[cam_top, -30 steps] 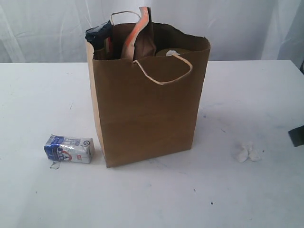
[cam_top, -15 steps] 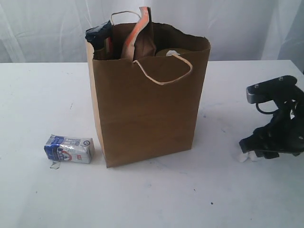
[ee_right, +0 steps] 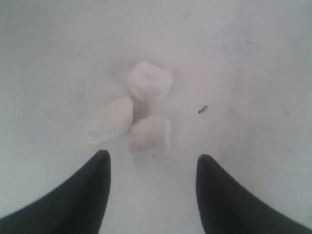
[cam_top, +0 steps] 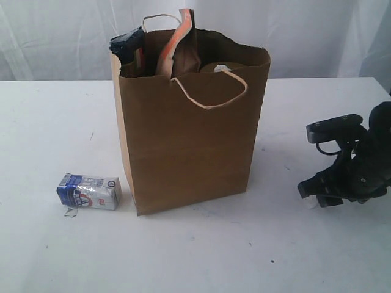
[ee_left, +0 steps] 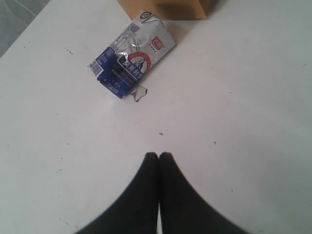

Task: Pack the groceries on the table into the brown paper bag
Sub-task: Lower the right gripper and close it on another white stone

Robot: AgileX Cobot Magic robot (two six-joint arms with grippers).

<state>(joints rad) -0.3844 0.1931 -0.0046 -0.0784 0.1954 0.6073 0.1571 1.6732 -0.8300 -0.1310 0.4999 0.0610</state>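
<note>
The tall brown kraft paper bag (cam_top: 189, 140) stands upright mid-way across the white tabletop (cam_top: 201, 256), with several groceries already poking out of its mouth. One grocery lies outside it: the small blue-white carton (ee_left: 131, 61), on its side just beside the bag's base on the left half of the tabletop, toward the edge nearest the exterior camera.

The left gripper (ee_left: 159, 156) hangs over bare tabletop near the carton, its jaws pressed together and holding nothing. The right gripper (ee_right: 153, 157) is low near the right edge of the tabletop, jaws apart and empty, above three small white lumps (ee_right: 150, 82) that sit touching one another.

The carton looks like the left arm's job. To do it well:

- Open the jaws before descending.
- Turn the wrist so the fingers span the carton's narrow width, not its length.
- Come down centred on the carton, since the foil-like skin may slip.
- Lift clear above the bag's rim and cord handles, then release over the free gap inside.

The right gripper should stay away from the bag's wall so the bag does not tip.
</note>
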